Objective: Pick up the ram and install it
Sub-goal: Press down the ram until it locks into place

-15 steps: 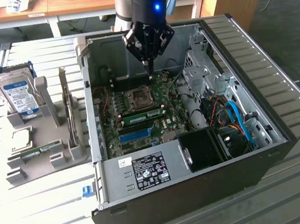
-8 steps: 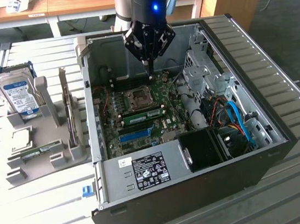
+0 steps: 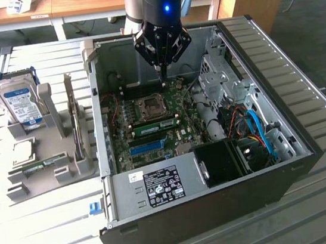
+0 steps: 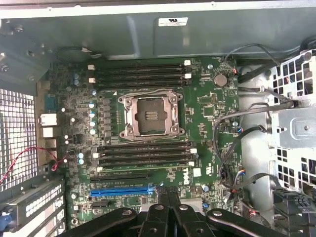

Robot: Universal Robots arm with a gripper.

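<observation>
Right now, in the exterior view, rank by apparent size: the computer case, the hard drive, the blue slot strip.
1. Computer case, largest by far.
2. Hard drive.
3. Blue slot strip, smallest, thin.

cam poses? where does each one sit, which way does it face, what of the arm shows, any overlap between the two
Exterior view: off the arm, raised, angled down into the open PC case; shows the arm's wrist and shut gripper above the motherboard.
Wrist view: on the wrist, facing straight down at the motherboard; shows the gripper from behind its linkage.
Shared: CPU socket, blue slot, gripper.
</observation>
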